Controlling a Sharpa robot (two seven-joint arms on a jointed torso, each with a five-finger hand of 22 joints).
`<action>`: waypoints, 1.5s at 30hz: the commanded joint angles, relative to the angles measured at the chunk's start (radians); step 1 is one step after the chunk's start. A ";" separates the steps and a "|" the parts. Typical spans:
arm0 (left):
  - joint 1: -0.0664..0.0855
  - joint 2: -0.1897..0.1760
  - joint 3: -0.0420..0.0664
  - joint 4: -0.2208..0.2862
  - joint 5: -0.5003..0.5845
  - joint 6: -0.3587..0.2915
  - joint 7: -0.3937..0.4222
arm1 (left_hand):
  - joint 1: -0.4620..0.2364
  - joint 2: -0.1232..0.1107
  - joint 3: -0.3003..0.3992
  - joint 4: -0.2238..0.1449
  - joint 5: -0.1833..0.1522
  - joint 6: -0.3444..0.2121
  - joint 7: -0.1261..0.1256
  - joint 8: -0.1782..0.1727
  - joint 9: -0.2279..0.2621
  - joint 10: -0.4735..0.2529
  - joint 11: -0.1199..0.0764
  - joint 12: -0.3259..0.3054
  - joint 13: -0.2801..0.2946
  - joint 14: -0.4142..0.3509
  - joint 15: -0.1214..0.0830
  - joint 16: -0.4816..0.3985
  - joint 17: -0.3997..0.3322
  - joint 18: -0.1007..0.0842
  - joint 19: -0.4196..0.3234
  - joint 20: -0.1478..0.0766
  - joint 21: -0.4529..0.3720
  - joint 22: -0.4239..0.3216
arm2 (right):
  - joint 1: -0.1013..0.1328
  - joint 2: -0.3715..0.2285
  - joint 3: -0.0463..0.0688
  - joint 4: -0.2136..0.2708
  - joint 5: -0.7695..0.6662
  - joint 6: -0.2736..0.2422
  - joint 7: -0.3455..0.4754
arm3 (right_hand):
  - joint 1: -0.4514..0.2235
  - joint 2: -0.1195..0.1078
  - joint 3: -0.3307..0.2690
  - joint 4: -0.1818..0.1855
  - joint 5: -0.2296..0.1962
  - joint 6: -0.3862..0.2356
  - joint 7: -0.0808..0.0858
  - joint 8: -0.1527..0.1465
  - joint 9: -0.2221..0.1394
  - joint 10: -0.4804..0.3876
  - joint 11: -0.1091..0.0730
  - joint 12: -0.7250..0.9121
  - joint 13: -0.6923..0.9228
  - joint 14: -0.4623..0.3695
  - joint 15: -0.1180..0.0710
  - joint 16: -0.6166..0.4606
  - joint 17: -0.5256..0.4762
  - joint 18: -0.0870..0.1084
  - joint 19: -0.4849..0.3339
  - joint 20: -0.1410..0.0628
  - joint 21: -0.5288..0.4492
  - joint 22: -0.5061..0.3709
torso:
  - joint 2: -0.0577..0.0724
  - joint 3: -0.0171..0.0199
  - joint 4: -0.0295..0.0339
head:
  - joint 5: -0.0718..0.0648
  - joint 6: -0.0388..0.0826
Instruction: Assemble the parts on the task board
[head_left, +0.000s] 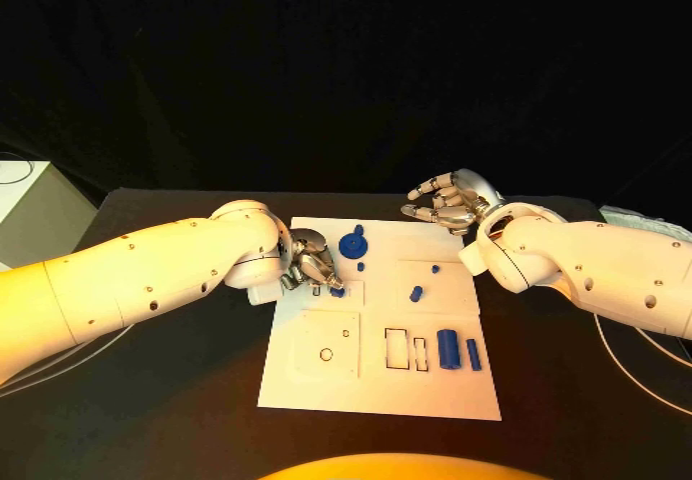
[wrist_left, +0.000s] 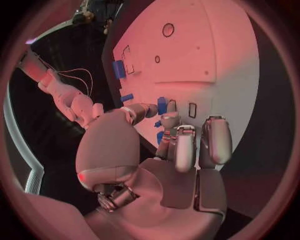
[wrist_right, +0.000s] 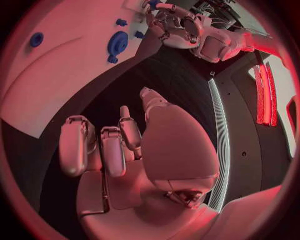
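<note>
Reaching over the board's (head_left: 378, 390) far-left part, the left robot hand (head_left: 310, 262) has its fingers curled down around a small blue part (head_left: 338, 292) at the board's surface; the left wrist view shows a blue piece (wrist_left: 162, 105) at the fingertips, but whether it is truly pinched cannot be told. The right robot hand (head_left: 447, 201) hangs off the board's far right corner, fingers loosely curled with nothing in them. On the board, a round blue part (head_left: 355, 242) stands near the far edge, just beside the left hand. A small peg (head_left: 417, 294) sits near the board's middle. Two blue bars (head_left: 449, 347) lie side by side toward the right edge. The board rests on the black worktop (head_left: 173, 400).
</note>
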 joint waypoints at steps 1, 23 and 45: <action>0.000 -0.005 0.001 0.011 0.011 -0.059 0.013 | -0.015 -0.004 0.202 -0.212 0.022 0.035 -0.023 0.006 0.175 0.016 -0.004 0.011 0.017 0.095 -0.008 0.007 0.236 -0.008 0.010 -0.002 0.007 0.008 | -0.001 -0.002 0.000 0.002 -0.005 0.016 0.004 | -0.005 0.004 -0.004 0.000 0.005 -0.008 0.000 0.003 0.001 -0.004 -0.002 -0.003 0.007 0.066 0.004 -0.005 0.132 0.008 -0.001 0.008 -0.003 0.082 | -0.001 0.0003 0.0000 | 0.001 0.000; -0.001 -0.025 -0.013 0.047 -0.111 -0.136 0.014 | -0.041 -0.018 0.178 -0.212 0.046 0.070 -0.049 0.036 0.208 0.096 -0.027 0.077 0.114 0.101 -0.026 0.018 0.256 -0.019 0.048 -0.018 0.028 0.060 | -0.001 -0.011 0.000 0.003 -0.005 0.015 0.005 | -0.005 0.005 -0.003 0.000 0.006 -0.009 0.000 0.003 0.001 -0.004 -0.002 -0.003 0.006 0.066 0.004 -0.006 0.132 0.008 -0.002 0.008 -0.004 0.082 | 0.000 -0.0013 0.0005 | 0.002 -0.008; -0.014 -0.017 -0.039 0.053 -0.170 -0.182 0.015 | -0.044 -0.015 0.169 -0.208 0.041 0.074 -0.053 0.039 0.213 0.107 -0.031 0.084 0.125 0.102 -0.030 0.019 0.257 -0.021 0.054 -0.021 0.031 0.067 | -0.002 -0.013 0.000 0.003 -0.005 0.020 0.004 | -0.007 0.007 -0.003 0.000 0.009 -0.010 0.000 0.004 0.001 -0.003 -0.002 -0.003 0.006 0.066 0.004 -0.005 0.134 0.008 -0.001 0.007 -0.004 0.082 | 0.002 -0.0017 0.0000 | -0.002 -0.010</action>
